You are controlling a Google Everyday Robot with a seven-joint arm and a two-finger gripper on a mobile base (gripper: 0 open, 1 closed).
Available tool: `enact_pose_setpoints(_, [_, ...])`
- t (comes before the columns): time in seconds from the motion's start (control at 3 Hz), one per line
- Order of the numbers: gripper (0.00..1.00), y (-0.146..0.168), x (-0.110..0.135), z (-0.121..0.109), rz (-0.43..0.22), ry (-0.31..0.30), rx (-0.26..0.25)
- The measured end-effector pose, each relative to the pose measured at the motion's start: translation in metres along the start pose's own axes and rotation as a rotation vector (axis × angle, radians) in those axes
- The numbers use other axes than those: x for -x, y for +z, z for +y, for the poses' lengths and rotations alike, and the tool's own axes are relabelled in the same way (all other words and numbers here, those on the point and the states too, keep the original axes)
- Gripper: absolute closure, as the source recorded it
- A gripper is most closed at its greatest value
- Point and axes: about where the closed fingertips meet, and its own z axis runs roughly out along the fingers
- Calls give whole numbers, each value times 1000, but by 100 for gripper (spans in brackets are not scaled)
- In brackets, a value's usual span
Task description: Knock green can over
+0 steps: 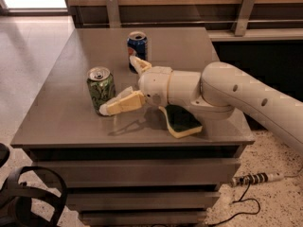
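On the grey tabletop [57, 122], toward its left front part, the green can [100, 89] is seen standing upright, its silver top and pull tab turned up. Behind it and to the right, near the middle of the table, a blue Pepsi can [137, 45] is also set upright, well apart from the green one.

From the right edge of the view a thick white arm [246, 96] is stretched across the table, low above the surface. At its end the gripper [118, 85] is held between the two cans with its two cream-coloured fingers spread wide apart and nothing clasped between them. The lower finger [124, 103] is pointed left, and its tip is placed against or just beside the lower right side of the green can; whether contact is made cannot be told. The upper finger [139, 64] is angled up and back, and its tip is seen just in front of the Pepsi can's base.

Under the arm's wrist, to the right of the gripper, a yellow sponge [182, 122] with a dark green scouring face is laid flat on the table, partly covered by the arm. A shadow of the gripper is cast on the surface in front of the green can.

On the speckled floor at the right a power strip [255, 178] with a black cable is lying.
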Motion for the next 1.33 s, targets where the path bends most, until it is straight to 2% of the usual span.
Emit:
enact_pose_setpoints(0.33, [0,2,4,10,-21,-7,21])
enact_pose_setpoints(0.67, [18,13,1,16,-39,-6,40])
enact_pose_setpoints(1.33, [63,16,3,19,-39,-9,47])
